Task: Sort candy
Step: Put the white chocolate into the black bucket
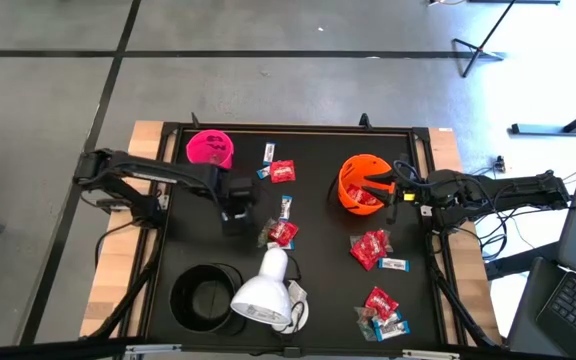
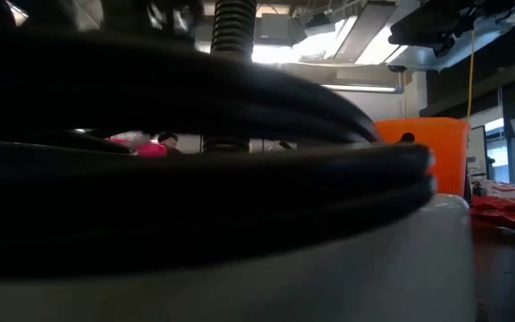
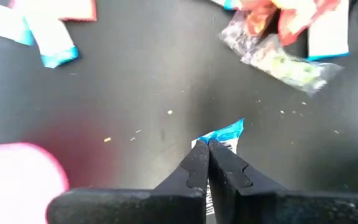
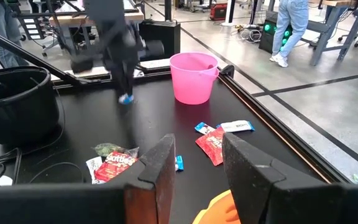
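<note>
Left gripper (image 3: pixel 208 144) is over the left part of the black table (image 1: pixel 318 290), fingers pressed together on the end of a slim white-and-blue wrapped bar (image 3: pixel 224 132), whose blue crimped end sticks out just past the fingertips in the left wrist view. In the right wrist view the same bar shows as a small blue speck at the tip of the left arm, apparently just above the table, though contact cannot be judged. Near this gripper lie a red crinkly packet (image 1: pixel 283 233) with a clear greenish wrapper (image 3: pixel 277 57) beside it, and a second white-and-blue bar (image 1: pixel 285 206) just beyond. The pink cup (image 1: pixel 209 148) stands at the far left corner, with another bar (image 1: pixel 269 152) and red packet (image 1: pixel 283 171) between it and the orange cup (image 1: pixel 360 184). Right gripper (image 4: pixel 197 163) hovers over the orange cup's rim, fingers spread with nothing between them. More candy lies on the right side of the table: a red packet (image 1: pixel 370 248) with a bar (image 1: pixel 394 265) beside it, and a further red packet (image 1: pixel 380 301) with bars near the front edge. The black cup (image 1: pixel 204 297) sits at the near left, with the white lamp head (image 1: pixel 264 291) just beside it. The low view is mostly blocked by black cable and the white lamp base.
</note>
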Controlling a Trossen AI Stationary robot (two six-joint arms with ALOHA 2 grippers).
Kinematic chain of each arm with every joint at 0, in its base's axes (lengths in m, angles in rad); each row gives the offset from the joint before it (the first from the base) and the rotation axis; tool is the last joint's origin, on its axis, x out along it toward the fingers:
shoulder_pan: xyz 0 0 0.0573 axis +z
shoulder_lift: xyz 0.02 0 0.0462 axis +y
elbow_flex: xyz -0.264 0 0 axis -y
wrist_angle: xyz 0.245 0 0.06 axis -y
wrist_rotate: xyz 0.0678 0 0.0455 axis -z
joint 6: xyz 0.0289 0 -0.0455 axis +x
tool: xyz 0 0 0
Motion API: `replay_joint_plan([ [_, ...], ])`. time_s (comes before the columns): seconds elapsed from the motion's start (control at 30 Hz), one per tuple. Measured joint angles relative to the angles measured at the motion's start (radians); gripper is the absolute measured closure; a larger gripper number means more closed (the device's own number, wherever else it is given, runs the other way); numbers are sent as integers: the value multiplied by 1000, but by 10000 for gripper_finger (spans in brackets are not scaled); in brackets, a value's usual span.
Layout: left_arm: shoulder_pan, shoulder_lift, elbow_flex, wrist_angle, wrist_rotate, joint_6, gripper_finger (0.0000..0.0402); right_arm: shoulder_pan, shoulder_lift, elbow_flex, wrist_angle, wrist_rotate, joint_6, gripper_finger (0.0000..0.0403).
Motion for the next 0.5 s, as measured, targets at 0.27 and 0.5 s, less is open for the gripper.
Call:
replay_joint_plan([
  [0.27,-96,-153,264,-279,-46,-111,400,0,0,0,5,0,0,272],
  [0.5,-288,-231,396,-343,-24,-270,401,0,0,0,5,10,-1,272],
])
